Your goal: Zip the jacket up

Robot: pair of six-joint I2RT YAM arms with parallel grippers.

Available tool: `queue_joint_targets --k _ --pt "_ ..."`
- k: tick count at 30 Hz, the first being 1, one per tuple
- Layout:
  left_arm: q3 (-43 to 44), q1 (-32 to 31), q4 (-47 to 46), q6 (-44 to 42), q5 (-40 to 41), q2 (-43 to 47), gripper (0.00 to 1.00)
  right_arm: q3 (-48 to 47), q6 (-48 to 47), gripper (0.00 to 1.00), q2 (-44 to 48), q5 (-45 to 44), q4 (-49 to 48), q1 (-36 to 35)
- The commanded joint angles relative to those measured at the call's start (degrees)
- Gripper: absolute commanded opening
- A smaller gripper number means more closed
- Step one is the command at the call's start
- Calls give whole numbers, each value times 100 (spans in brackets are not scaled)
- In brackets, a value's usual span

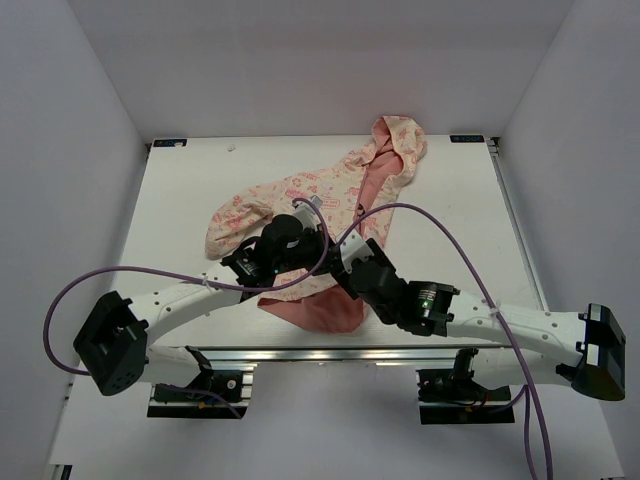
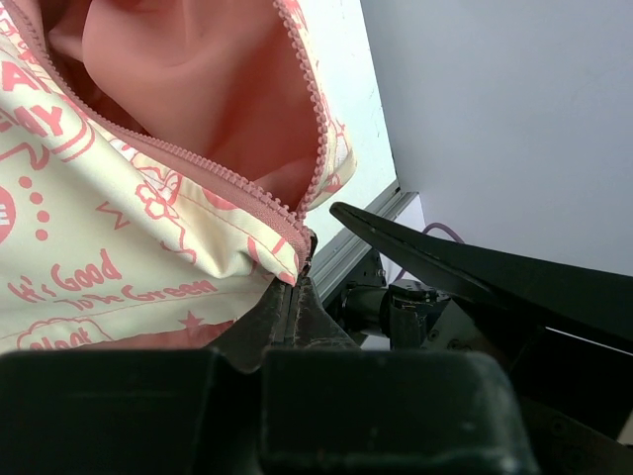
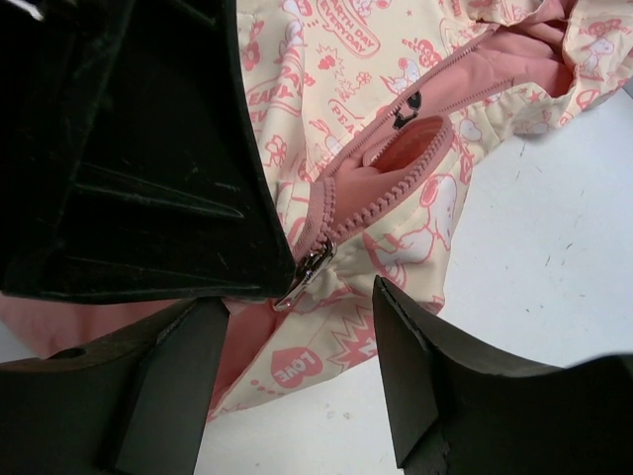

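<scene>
OK, quick status. Jacket (image 1: pixel 275 205) lies spread on the white table (image 1: pixel 470 220), hood (image 1: pixel 400 140) toward the far right corner, front partly open w/ the salmon lining (image 2: pixel 198 69) showing. Both my arms reach in over its near edge, approx mid-table.

My left gripper (image 2: pixel 292 302) is clenched tight, pinching the jacket's bottom corner right at the base of the zipper. From the left wrist cam, the pink teeth (image 2: pixel 316 109) run up and away from that pinch on both sides, not joined.

My right gripper (image 3: pixel 297 297) has its fingers (image 3: pixel 415 366) apart, one on each side of the metal zipper slider (image 3: pixel 309 269). The slider sits in the gap btwn them, at the low end of the zipper strip. Neither pad touches it as far as I can see, so nothing is held on that side. A second small dark pull (image 3: pixel 407 107) shows further up, on the edge of the open front.
</scene>
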State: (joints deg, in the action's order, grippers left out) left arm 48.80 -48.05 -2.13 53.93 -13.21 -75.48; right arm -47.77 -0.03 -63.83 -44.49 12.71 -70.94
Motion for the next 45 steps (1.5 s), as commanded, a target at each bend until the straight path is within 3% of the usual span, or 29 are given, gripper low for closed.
queue_joint_targets --k 1,12,23,28,31,44,45 --pt "16 6 -60 -23 -42 315 0 5 214 65 11 -201 169 -8" --pt "42 6 29 -85 47 341 0 171 293 68 477 187 645 -8" --pt "-2 -2 -59 -76 -94 385 0 110 30 64 134 -112 -110 -8" --pt "-37 6 -86 -76 -120 385 0 127 -137 54 55 -279 -436 1" --pt "-37 6 -51 -93 -68 385 0 101 -120 35 55 -157 -331 18" --pt "-11 -2 64 -260 -6 403 0 128 -41 8 301 168 -76 71" --pt "7 6 64 -286 -15 385 0 127 -49 0 310 212 -76 80"
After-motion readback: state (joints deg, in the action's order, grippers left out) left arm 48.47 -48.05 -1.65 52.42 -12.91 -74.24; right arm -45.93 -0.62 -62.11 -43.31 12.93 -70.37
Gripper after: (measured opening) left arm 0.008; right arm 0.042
